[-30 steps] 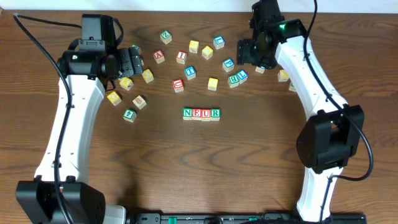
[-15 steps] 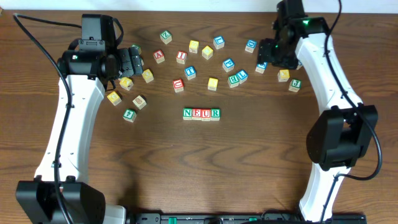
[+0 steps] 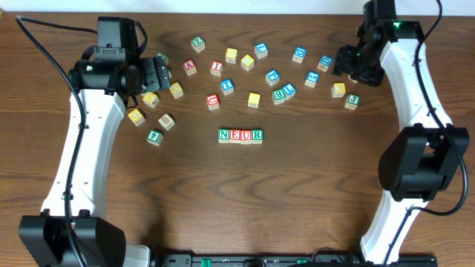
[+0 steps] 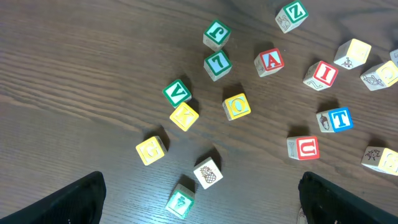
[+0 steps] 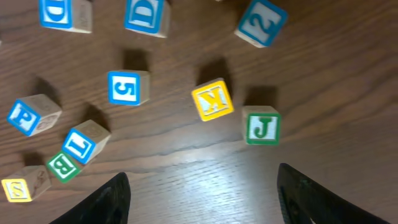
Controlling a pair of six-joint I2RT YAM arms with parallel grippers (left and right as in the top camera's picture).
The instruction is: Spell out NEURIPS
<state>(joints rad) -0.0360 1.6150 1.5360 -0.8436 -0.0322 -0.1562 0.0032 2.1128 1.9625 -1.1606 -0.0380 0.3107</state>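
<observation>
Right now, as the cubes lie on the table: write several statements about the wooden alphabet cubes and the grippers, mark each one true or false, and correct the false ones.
1. The row of four wooden cubes in the middle of the brown wooden table reads N, E, U, R. True.
2. The right gripper is shut on a cube. False: its jaws stand open with nothing between them.
3. A red-framed wooden cube lettered I lies loose among the scattered cubes. True.
4. The green-framed wooden cube lettered J stands at the end of the row. False: it lies loose, far from the row, near the right gripper.
</observation>
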